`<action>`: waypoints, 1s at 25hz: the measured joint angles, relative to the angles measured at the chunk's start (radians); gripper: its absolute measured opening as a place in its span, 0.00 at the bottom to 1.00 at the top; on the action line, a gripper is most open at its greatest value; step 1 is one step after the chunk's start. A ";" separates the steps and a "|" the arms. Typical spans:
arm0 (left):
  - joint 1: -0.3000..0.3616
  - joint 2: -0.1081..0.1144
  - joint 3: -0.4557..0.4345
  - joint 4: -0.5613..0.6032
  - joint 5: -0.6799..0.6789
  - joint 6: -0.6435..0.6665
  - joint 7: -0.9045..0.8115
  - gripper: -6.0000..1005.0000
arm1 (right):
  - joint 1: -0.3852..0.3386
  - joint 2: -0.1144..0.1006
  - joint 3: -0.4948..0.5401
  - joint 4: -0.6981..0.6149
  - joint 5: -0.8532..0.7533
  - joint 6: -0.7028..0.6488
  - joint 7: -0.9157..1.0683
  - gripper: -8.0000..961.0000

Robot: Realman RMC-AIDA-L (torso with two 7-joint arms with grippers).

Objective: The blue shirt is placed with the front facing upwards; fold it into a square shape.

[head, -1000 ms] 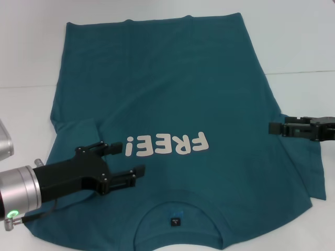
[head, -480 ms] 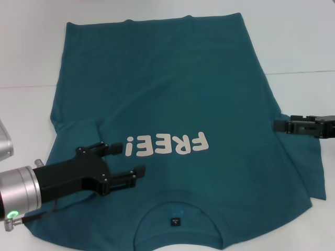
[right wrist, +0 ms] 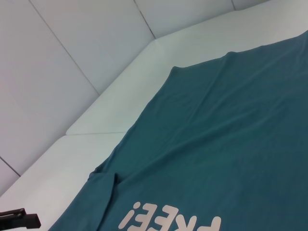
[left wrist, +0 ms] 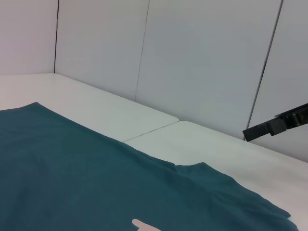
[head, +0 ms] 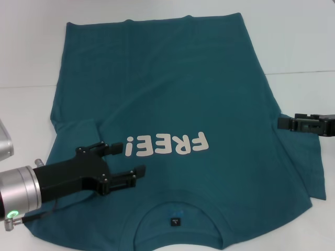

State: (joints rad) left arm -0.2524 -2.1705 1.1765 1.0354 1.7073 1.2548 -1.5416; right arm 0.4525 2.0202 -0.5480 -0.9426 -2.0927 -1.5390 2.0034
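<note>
The blue shirt [head: 172,99] lies flat on the white table [head: 293,36], front up, with its off-white "FREE!" print [head: 167,145] and its collar and dark label [head: 175,221] at the near edge. Its sleeve on my left side is folded in onto the body [head: 78,130]. My left gripper [head: 127,160] hovers over the shirt's near left chest, open and holding nothing. Over the shirt's right edge at chest height sits my right gripper [head: 285,123]. The shirt [left wrist: 72,183] also fills the lower part of the left wrist view, and the shirt [right wrist: 216,144] and print show in the right wrist view.
A seam [head: 301,72] runs across the table on both sides of the shirt. The silver part at the left edge is my left arm. White wall panels [left wrist: 202,62] close the far side. The shirt's other sleeve [head: 310,167] spreads out at the right.
My right gripper has drawn back to the right, off the shirt's body toward its edge. The left gripper and the shirt have not moved.
</note>
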 joint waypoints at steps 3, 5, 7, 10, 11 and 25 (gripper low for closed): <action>0.000 0.000 0.000 0.000 0.000 0.000 0.000 0.84 | 0.004 0.000 0.000 0.001 -0.015 0.001 0.000 0.96; -0.001 0.000 0.000 0.000 0.000 0.000 0.000 0.84 | 0.006 0.001 0.000 0.001 -0.022 0.002 0.000 0.96; -0.001 0.000 -0.001 0.000 0.000 -0.002 0.000 0.84 | 0.008 0.002 -0.001 0.001 -0.023 0.002 0.000 0.96; 0.001 0.000 -0.013 0.000 -0.002 0.000 0.007 0.84 | 0.010 0.004 -0.003 0.001 -0.023 0.003 0.002 0.96; 0.001 0.000 -0.018 0.000 -0.003 0.002 0.010 0.84 | 0.011 0.004 -0.004 0.001 -0.023 0.004 0.002 0.96; 0.002 -0.001 -0.020 -0.003 -0.014 0.014 0.011 0.84 | 0.011 0.006 -0.008 0.003 -0.023 0.013 0.001 0.96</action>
State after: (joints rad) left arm -0.2500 -2.1715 1.1566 1.0323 1.6931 1.2692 -1.5309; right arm 0.4632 2.0260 -0.5561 -0.9397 -2.1154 -1.5263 2.0039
